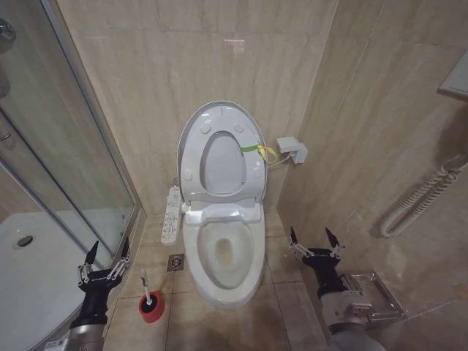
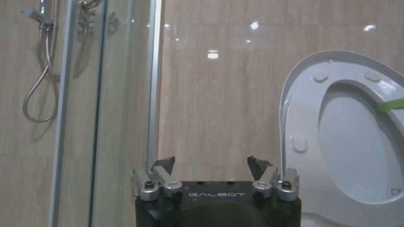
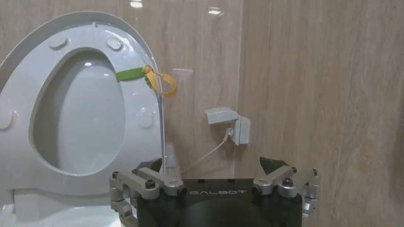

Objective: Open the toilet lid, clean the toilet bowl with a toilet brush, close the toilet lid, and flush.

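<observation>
The toilet lid (image 1: 223, 167) stands raised against the back wall, with the ring seat (image 1: 191, 157) up in front of it and a green-yellow band (image 1: 251, 148) on the right edge. Below, the toilet bowl (image 1: 225, 252) lies exposed, with a yellowish stain inside. The toilet brush (image 1: 146, 287) stands in its red cup (image 1: 151, 308) on the floor, left of the bowl. My left gripper (image 1: 110, 248) hovers open just left of the brush. My right gripper (image 1: 311, 234) is open to the right of the bowl. Each wrist view shows its gripper open, left (image 2: 209, 163) and right (image 3: 218, 165), facing the lid (image 2: 353, 151) (image 3: 79, 118).
A glass shower enclosure (image 1: 66, 161) and white tray (image 1: 29, 270) close off the left side. A long button panel (image 1: 172, 213) hangs beside the toilet, above a floor drain (image 1: 175, 262). A wall box (image 1: 292, 150) with a cable, a coiled hose (image 1: 417, 201) and a metal rack (image 1: 369, 292) are on the right.
</observation>
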Robot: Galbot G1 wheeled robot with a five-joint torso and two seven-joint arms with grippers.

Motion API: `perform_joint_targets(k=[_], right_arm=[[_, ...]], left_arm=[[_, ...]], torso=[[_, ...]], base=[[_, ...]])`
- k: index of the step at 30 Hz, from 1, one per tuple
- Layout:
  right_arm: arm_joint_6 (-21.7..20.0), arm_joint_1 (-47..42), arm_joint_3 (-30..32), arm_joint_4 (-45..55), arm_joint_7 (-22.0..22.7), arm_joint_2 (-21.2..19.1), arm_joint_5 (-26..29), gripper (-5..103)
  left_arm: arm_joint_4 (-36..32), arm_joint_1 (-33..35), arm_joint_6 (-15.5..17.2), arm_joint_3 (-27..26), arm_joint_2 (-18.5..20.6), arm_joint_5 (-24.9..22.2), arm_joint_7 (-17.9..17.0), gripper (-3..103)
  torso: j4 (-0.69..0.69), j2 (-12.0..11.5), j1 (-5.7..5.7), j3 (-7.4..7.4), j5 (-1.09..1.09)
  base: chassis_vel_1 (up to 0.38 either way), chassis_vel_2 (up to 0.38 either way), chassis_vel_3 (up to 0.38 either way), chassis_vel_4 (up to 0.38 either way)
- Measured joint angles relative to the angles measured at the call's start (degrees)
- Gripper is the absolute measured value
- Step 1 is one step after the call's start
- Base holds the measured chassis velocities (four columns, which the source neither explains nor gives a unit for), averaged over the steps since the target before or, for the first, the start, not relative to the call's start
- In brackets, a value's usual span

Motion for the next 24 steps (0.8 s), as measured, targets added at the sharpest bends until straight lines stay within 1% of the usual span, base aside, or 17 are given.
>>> perform_joint_targets(k=[9,12,15,17,19,24], right_arm=[[0.0,0.0,0.0,0.0,0.0,0.0,0.0,100],[0.0,0.0,0.0,0.0,0.0,0.0,0.0,100],[0.0,0.0,0.0,0.0,0.0,0.0,0.0,100],[0.0,0.0,0.0,0.0,0.0,0.0,0.0,100],[0.0,0.0,0.0,0.0,0.0,0.0,0.0,100],[0.0,0.0,0.0,0.0,0.0,0.0,0.0,100]], left_arm=[[0.38,-0.22,0.12,3.19,-2.84,1.33,-0.96,81],[0.19,0.27,0.21,4.5,-3.07,2.51,0.24,81],[0.31,0.29,0.0,4.7,-2.87,2.87,1.09,81],[0.74,0.39,-1.29,4.86,-2.27,3.57,2.72,81],[0.78,0.5,-1.8,4.86,-2.2,3.81,3.33,81],[0.78,0.85,-2.52,5.66,-2.4,4.21,3.51,81]], torso=[[0.0,0.0,0.0,0.0,0.0],[0.01,0.0,0.0,0.0,0.01],[0.0,0.0,0.0,0.0,0.01],[0.0,0.0,0.0,0.0,0.01],[0.0,0.0,0.0,0.0,0.0],[0.0,0.0,0.0,0.0,0.01]], base=[[0.0,0.0,0.0,0.0],[0.0,0.0,0.0,0.0],[0.0,0.0,0.0,0.0],[0.0,0.0,0.0,0.0],[0.0,0.0,0.0,0.0],[0.0,0.0,0.0,0.0]])
